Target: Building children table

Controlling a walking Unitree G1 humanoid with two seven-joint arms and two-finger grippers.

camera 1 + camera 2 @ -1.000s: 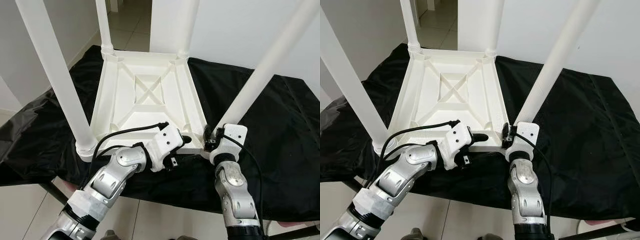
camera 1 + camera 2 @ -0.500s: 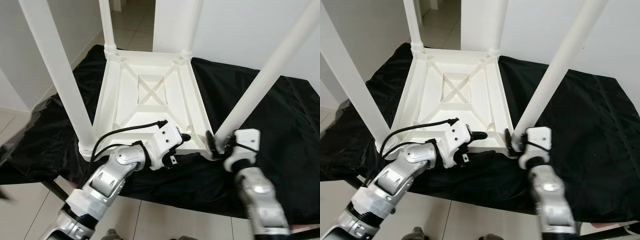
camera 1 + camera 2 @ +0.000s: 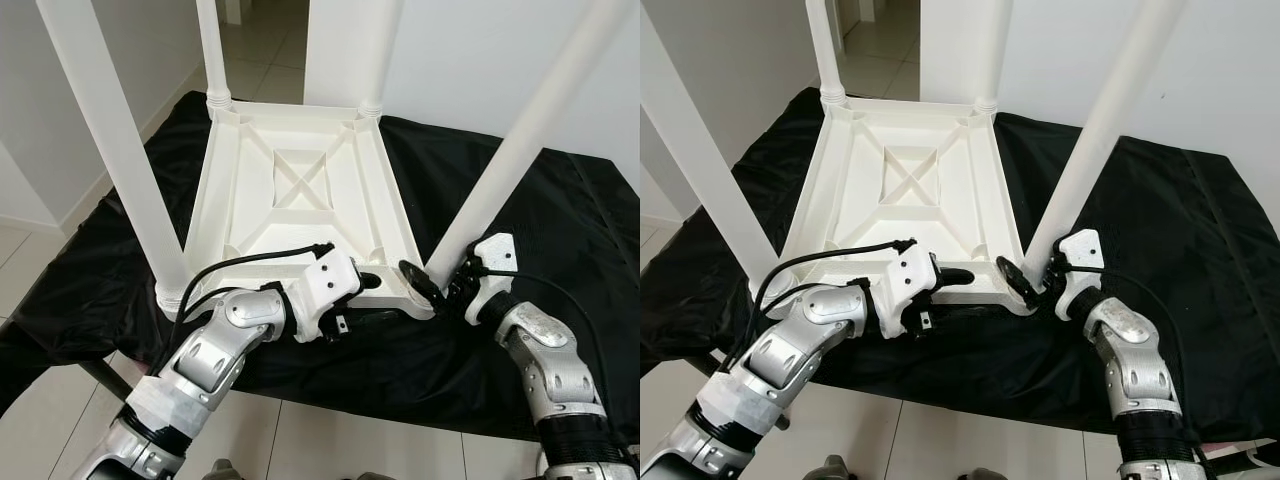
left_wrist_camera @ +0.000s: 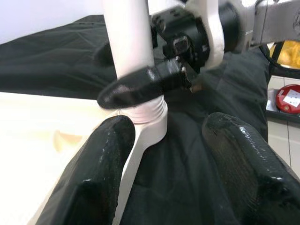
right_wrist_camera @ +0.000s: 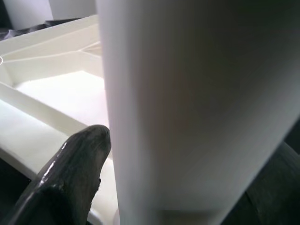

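A white children's table (image 3: 300,190) lies upside down on a black cloth, its legs pointing up. My left gripper (image 3: 365,280) is at the table's near edge and is open; one finger (image 4: 105,164) rests over the white rim, the other (image 4: 236,159) over the cloth. My right gripper (image 3: 432,276) is open around the base of the near right leg (image 3: 510,160). One black finger (image 4: 136,91) crosses the front of that leg just above its collar. In the right wrist view the leg (image 5: 197,108) stands close, with a finger (image 5: 70,178) against it.
The black cloth (image 3: 560,230) covers the work surface and hangs over its near edge. The near left leg (image 3: 120,160) and two far legs (image 3: 212,50) rise high around the arms. Tiled floor (image 3: 60,420) lies below, a white wall behind. A red object (image 4: 288,98) sits off to the side.
My right arm has swung out to the right, and its gripper now reaches the near right leg's base from the side. My left gripper has stayed at the near edge.
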